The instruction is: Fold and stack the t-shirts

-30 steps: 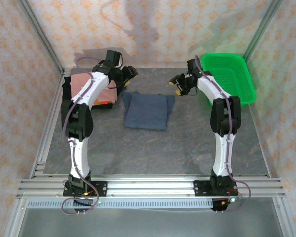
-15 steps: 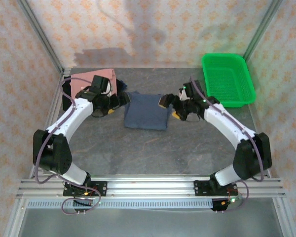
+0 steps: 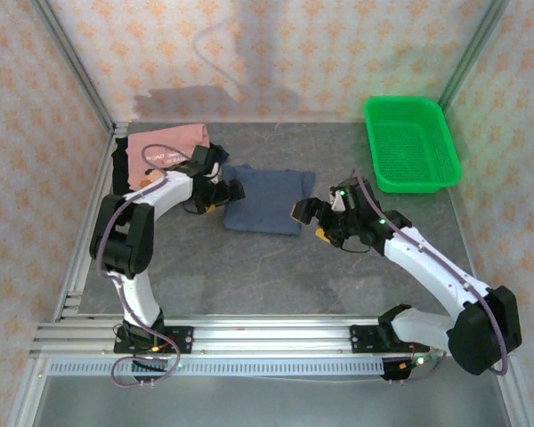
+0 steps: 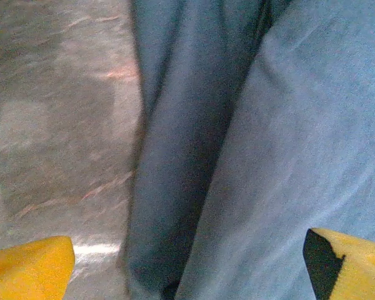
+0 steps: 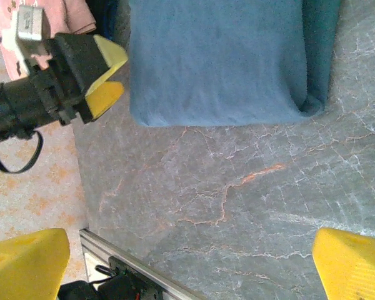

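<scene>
Left pincer (image 3: 224,190): jaws spread wide, nothing pinched, at the left edge of the folded slate-blue t-shirt (image 3: 265,200). Right pincer (image 3: 313,223): spread wide, empty, over bare tabletop (image 3: 294,267) just beside that shirt's near right corner. Salmon-pink t-shirt (image 3: 165,147) lies far left, black t-shirt (image 3: 119,167) showing along its left edge.

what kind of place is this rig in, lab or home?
Probably a lab robot cell dressed as a room: aluminium-extrusion frame, wallpaper-print panels boxing in a marble-look tabletop, laundry props like the folded slate-blue t-shirt.
</scene>
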`<state>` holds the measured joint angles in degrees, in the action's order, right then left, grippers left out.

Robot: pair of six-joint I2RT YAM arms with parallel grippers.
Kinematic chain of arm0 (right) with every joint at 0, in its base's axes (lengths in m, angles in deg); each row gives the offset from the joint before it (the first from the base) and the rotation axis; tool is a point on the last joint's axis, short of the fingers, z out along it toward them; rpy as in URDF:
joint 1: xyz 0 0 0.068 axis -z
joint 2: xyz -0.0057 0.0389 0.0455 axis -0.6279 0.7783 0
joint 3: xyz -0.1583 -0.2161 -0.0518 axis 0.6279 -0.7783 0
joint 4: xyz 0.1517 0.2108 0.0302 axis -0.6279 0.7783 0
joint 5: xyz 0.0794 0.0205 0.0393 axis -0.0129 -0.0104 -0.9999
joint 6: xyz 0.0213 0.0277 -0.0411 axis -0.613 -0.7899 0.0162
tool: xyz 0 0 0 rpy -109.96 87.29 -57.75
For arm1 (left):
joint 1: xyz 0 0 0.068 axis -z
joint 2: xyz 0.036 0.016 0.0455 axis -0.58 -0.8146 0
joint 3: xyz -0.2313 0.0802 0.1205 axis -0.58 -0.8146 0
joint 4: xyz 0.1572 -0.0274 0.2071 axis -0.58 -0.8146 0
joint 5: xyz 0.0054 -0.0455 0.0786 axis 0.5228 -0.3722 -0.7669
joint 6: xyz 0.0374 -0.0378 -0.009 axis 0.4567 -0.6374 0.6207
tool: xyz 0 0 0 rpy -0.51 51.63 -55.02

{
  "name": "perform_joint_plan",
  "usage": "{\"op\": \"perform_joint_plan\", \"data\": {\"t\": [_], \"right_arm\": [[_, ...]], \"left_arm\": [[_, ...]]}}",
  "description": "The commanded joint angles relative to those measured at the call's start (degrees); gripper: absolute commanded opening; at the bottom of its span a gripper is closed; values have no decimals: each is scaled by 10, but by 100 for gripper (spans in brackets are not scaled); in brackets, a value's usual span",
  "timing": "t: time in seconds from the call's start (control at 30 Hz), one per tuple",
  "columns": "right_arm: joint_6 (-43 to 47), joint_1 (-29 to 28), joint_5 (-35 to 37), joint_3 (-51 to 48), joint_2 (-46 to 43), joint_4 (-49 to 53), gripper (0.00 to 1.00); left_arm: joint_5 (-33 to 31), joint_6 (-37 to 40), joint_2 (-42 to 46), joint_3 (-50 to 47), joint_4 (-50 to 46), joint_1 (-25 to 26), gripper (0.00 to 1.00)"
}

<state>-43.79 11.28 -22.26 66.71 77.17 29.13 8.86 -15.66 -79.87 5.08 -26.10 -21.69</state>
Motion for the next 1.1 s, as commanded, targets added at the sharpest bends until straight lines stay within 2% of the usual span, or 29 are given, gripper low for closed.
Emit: {"op": "perform_joint_plan", "data": {"t": [0.0,0.17,0.43,0.53,0.7,0.87,1.07], "right_arm": [[-15,-4,15,-9,-19,-21,99],[-15,-4,14,-16,-32,-13,99],[-3,-4,18,-15,-67,21,99],[4,-3,24,-8,-81,41,99],[13,-3,24,11,-105,62,99],[17,-3,16,12,-118,70,99],[22,-3,18,7,-131,73,99]], "left_arm": [[-51,14,-20,51,-3,20,95],[-100,13,-97,107,-49,43,92],[-177,8,-165,175,-109,80,85],[-203,3,-182,185,-118,91,72],[-238,3,-219,210,-144,105,28],[-280,18,-186,230,-152,116,1],[-333,85,-137,325,-210,119,0]]}}
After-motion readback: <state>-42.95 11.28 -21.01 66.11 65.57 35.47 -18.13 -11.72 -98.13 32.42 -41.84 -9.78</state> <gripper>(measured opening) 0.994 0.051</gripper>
